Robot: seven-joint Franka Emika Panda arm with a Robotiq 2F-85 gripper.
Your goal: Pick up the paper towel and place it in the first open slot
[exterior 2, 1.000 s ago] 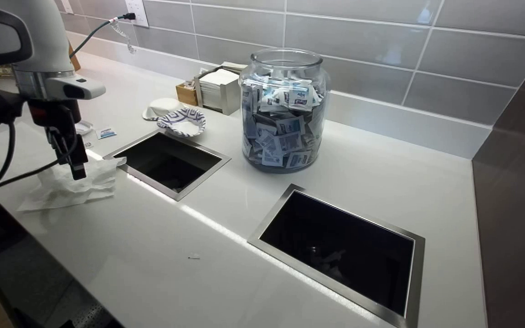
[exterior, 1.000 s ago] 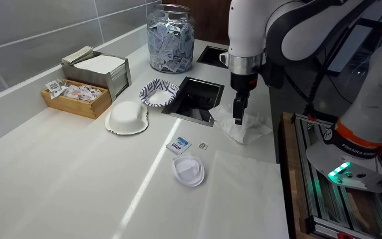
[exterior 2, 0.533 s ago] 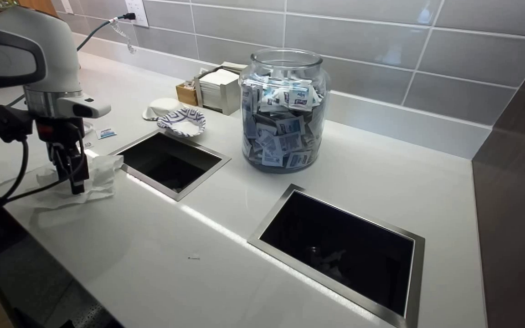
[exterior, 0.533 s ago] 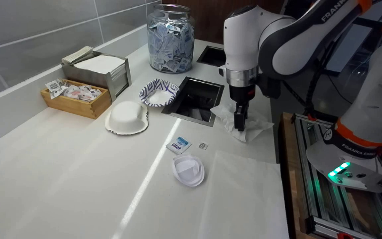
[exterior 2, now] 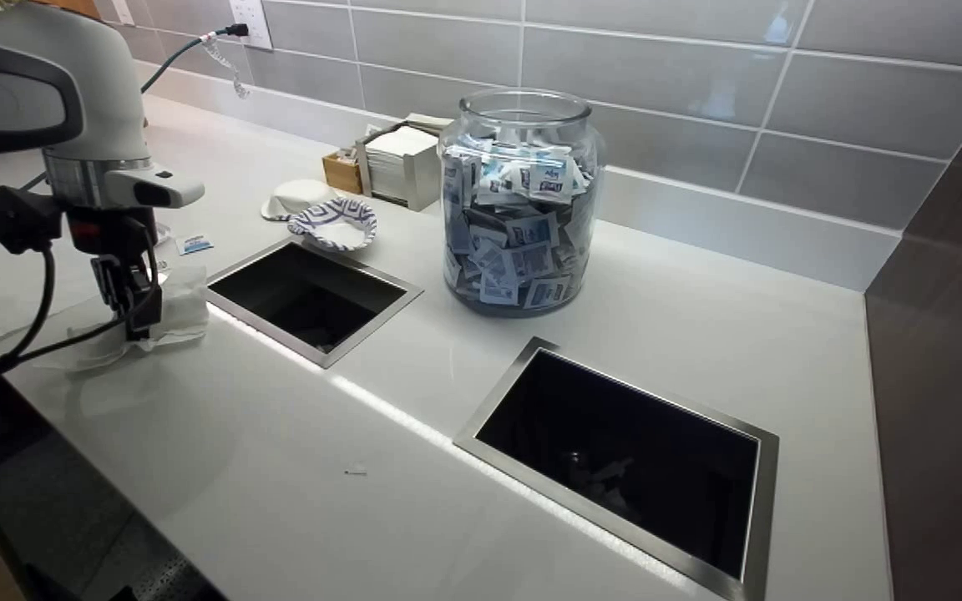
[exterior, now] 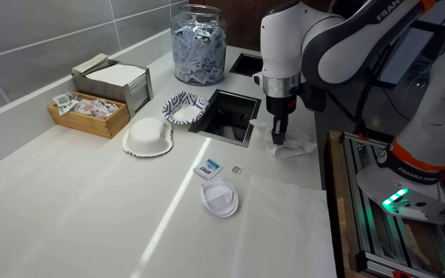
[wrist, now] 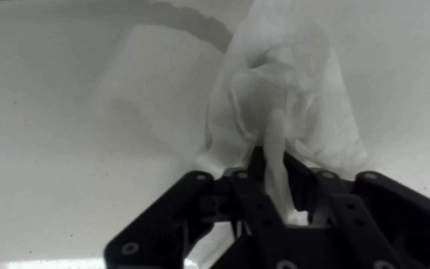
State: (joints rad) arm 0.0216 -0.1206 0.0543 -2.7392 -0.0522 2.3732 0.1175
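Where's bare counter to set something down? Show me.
Bare counter lies in front of the box and upturned bowl. Another bare patch sits between jar, wall and slot. Crowded: around the other slot, with patterned bowl, paper towel and fingers close by.

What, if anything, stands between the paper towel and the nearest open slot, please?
Nothing visible does. The gripper appears to pinch a fold of the paper towel, whose edge looks close to the rim of the slot; I can't tell whether they touch. The patterned bowl sits at the slot's opposite side.
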